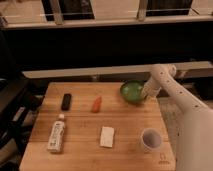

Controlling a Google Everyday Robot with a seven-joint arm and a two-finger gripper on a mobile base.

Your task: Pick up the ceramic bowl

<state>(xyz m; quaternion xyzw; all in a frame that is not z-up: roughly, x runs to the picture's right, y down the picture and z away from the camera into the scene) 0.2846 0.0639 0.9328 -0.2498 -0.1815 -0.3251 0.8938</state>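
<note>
The ceramic bowl (132, 92), round and glossy green with a paler inside, is sitting upright with its mouth facing up at the far right of the wooden bench (80, 150); being round, it is showing no long axis. The robot's white arm (175, 100) is reaching in from the right, and its pincer (144, 96) is resting at the bowl's right rim, gripping it; how far the pincer is opened cannot be told. Left of the bowl, a small orange object (96, 104) is lying with its length running toward the camera, and farther left a dark rectangular object (66, 101) is lying the same way. Nearer the camera, a white rectangular block (107, 136) is lying at the middle of the bench. A bottle with a white cap (56, 135) is lying on its side at the near left, cap pointing away. A small white cup (149, 138) is standing upright at the near right, well apart from the bowl.
</note>
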